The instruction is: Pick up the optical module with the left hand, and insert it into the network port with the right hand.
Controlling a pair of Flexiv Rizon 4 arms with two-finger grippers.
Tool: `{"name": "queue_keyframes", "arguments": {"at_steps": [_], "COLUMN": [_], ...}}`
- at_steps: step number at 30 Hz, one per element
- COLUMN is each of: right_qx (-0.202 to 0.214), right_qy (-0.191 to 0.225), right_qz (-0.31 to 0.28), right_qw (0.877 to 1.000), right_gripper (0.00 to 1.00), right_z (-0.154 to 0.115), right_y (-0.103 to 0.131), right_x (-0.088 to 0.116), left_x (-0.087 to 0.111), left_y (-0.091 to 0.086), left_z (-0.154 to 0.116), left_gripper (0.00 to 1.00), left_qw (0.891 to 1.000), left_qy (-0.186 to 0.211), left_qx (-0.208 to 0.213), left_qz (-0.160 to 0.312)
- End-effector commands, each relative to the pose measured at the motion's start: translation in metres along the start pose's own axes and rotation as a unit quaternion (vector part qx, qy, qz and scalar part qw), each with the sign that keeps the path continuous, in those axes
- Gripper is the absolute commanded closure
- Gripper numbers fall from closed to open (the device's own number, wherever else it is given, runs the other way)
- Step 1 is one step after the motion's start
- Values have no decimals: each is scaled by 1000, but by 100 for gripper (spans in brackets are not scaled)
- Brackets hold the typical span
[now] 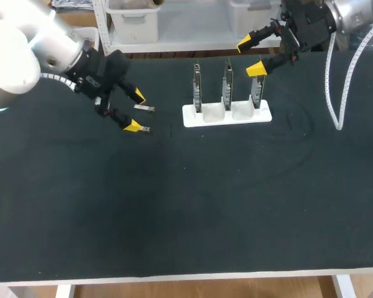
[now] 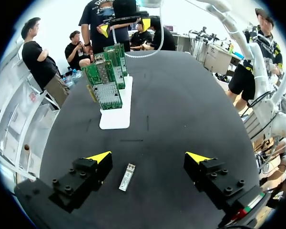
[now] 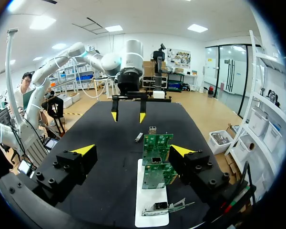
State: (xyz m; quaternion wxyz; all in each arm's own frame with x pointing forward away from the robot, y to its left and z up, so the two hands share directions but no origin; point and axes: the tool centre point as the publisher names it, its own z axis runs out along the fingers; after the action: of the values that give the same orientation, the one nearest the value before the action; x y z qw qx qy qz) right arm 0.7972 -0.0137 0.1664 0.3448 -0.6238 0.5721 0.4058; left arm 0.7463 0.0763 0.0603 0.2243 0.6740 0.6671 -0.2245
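The optical module (image 1: 145, 108), a small silver bar, lies flat on the black table. My left gripper (image 1: 134, 112) hovers open just above it. In the left wrist view the module (image 2: 127, 177) lies between the open fingers of the left gripper (image 2: 148, 157), nearer one of them and touching neither. A white holder (image 1: 227, 115) carries three upright green network cards (image 2: 107, 93). My right gripper (image 1: 250, 56) hangs open and empty behind the holder's right end. From the right gripper (image 3: 132, 150) I see the cards (image 3: 156, 157) close ahead, with the module (image 3: 138, 137) farther off under the left gripper.
A white ribbed cable (image 1: 336, 93) loops down from my right arm onto the table's right side. The black mat (image 1: 186, 205) stretches bare toward the front edge.
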Motion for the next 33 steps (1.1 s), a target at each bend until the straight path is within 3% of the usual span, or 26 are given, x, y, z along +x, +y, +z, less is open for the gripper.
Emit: {"name": "queue_keyframes", "arguments": {"at_steps": [1, 13, 21, 33], "right_qx": [-1, -1, -1, -1], "right_qy": [0, 0, 0, 0], "right_qz": [0, 0, 0, 0], "right_qw": [1000, 1000, 1000, 1000], "right_gripper": [0, 0, 0, 0], "right_z": [0, 0, 0, 0], "right_y": [-1, -1, -1, -1], "right_x": [0, 0, 0, 0], "left_x": [4, 13, 13, 13], "left_y": [2, -8, -9, -8], "left_z": [9, 14, 13, 14], "left_gripper": [0, 0, 0, 0], "left_qw": [1000, 1000, 998, 997], "left_qy": [-2, 9, 49, 68], "left_qx": [4, 5, 25, 31], "left_qz": [-5, -15, -3, 2]}}
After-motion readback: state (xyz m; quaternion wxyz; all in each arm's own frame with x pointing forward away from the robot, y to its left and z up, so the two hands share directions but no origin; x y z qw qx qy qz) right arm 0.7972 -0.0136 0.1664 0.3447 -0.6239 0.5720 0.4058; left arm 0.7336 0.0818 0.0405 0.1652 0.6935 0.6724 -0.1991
